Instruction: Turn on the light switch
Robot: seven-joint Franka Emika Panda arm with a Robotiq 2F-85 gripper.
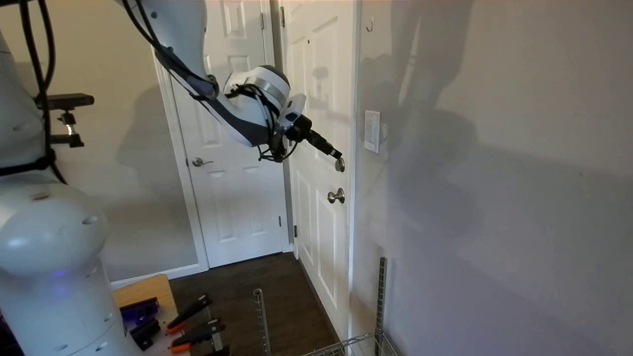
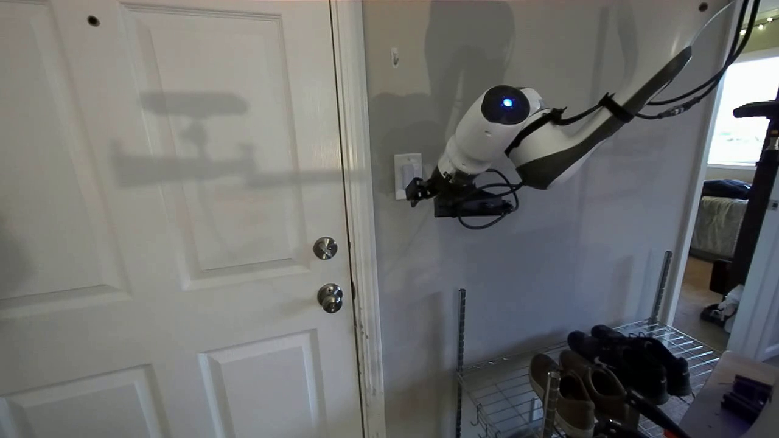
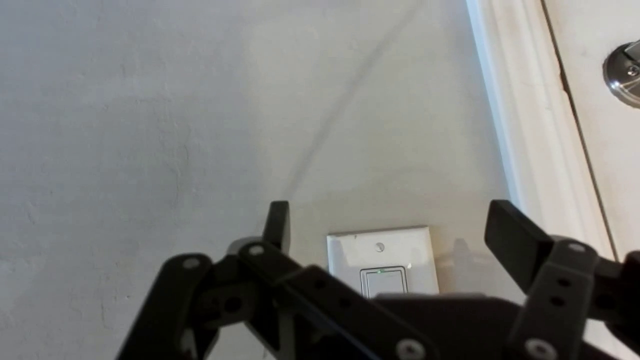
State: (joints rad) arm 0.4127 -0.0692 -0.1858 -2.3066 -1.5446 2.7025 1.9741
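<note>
Beside the white robot wrist [image 2: 478, 140], looped black cables [image 2: 481, 227]: hanging loose, so a sharp turn there could drag or pinch them.

Black two-fingered jaws: spread wide apart, gripping nothing. Pushed forward like this, the flat black pads [image 3: 515, 245] would probably land either side of the target; the wide spacing would be the cause.

Upright white rectangular light switch [image 3: 383, 255]: fixed to the grey painted wall [image 3: 200, 125] beside the white panelled door [image 2: 170, 231], lying between the pads in the wrist view, partly hidden behind the jaws. That blocked sight could spoil the aim. Standoff matters too: in an exterior view the black fingertips [image 1: 338, 154] seem short of it, so the reach may be misjudged.

Pale rectangular rocker [image 3: 385, 284], small green light [image 3: 383, 271] at its edge: its tilt cannot be made out. Pressing the wrong end would probably change nothing.

Wall: likely unyielding; a push too deep could jam or strain the pads.

White moulded door trim [image 3: 540, 135]: near one pad in the wrist view; sideways drift doorward could snag that pad before the rocker is reached.

Round metal deadbolt [image 2: 325, 248]: on the door, lower than the switch and well apart from it, so only a gross low miss would strike it.
</note>
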